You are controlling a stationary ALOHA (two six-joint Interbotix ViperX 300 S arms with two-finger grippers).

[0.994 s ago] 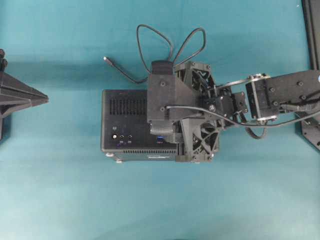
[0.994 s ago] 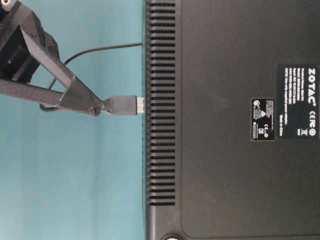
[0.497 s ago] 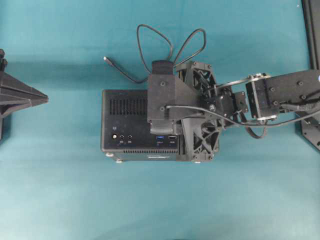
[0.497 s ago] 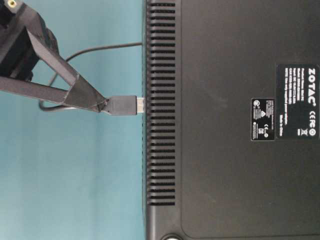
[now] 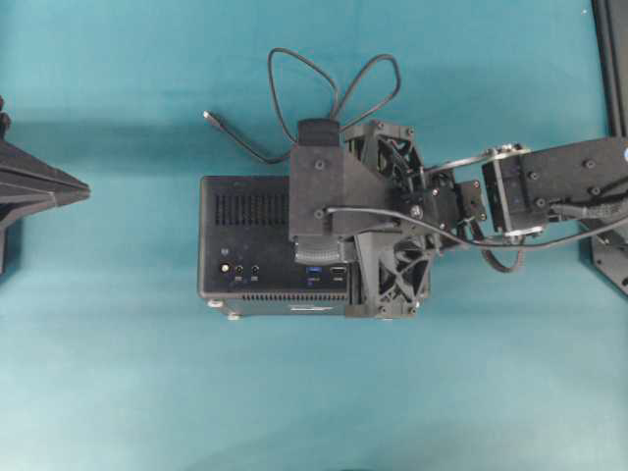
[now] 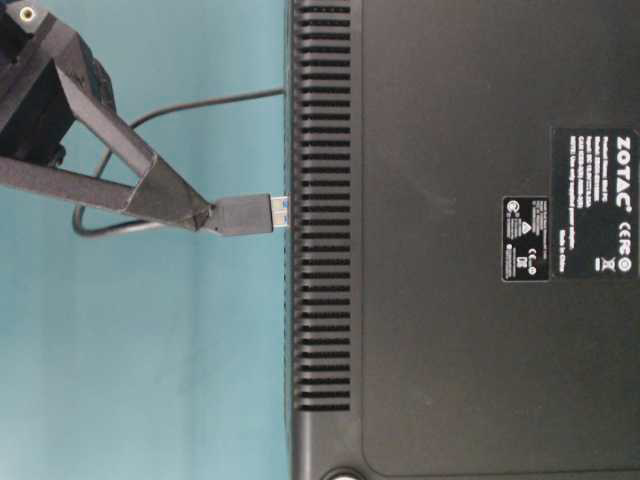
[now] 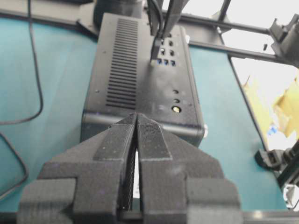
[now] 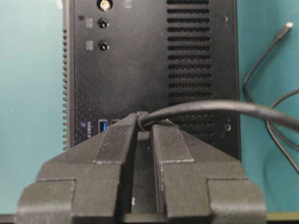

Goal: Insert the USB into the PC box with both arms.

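- While the right gripper (image 5: 316,257) hangs over the PC box (image 5: 245,235) in the overhead view, its wrist and camera block hide the jaws from up here, so I cannot tell their gap from this angle. The USB (image 5: 334,83) loops out on the teal table (image 5: 147,392) beyond the box, on the far side of that gripper, with one free plug lying left of the loops. The left gripper (image 5: 83,188) sits well apart at the left edge, its fingers drawn to a point aimed toward the box.
- From table level, the right gripper (image 6: 208,215) has its fingertips pinched together on the rear of the USB plug (image 6: 245,214). The plug's metal tip, just ahead of the jaws, meets the slotted edge of the PC box (image 6: 460,120).
- Seen from the left wrist, the left gripper (image 7: 136,122) has its pads pressed together with nothing between them. Straight ahead of the jaws stands the PC box (image 7: 124,70), and at its far end the plug (image 7: 154,49) stands upright against the row of blue ports.
- Seen from the right wrist, the right gripper (image 8: 145,122) is nearly closed, clamping the USB where the cable (image 8: 224,108) leaves to the right. The PC box (image 8: 187,46) fills the view beyond the jaws.
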